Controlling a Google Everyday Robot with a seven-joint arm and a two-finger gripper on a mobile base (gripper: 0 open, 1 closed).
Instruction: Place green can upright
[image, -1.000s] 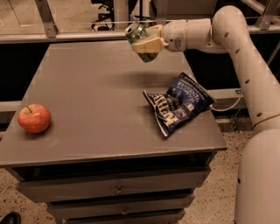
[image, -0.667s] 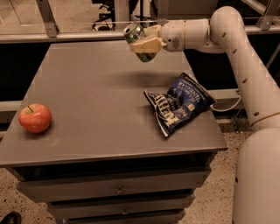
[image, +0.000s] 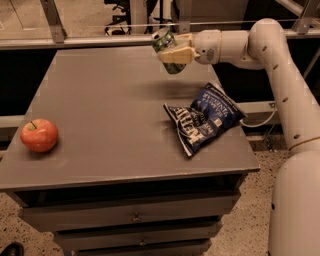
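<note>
Gripper (image: 171, 54) holding tilted green can (image: 164, 42) barely shifted, above grey table (image: 100, 100)

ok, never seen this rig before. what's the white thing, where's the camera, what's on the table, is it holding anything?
The white jointed thing on the right is a robot arm, the single arm of a mobile robot. This moment comes from one camera, looking down at the grey table from its front side; where that camera is mounted is not known. The arm reaches in from the right. Its hand hangs above the far part of the table, shut on the green can. The can is tilted, not upright, and clear of the surface. On the table lie a red apple near the front left corner and a crumpled blue chip bag on the right side.
</note>
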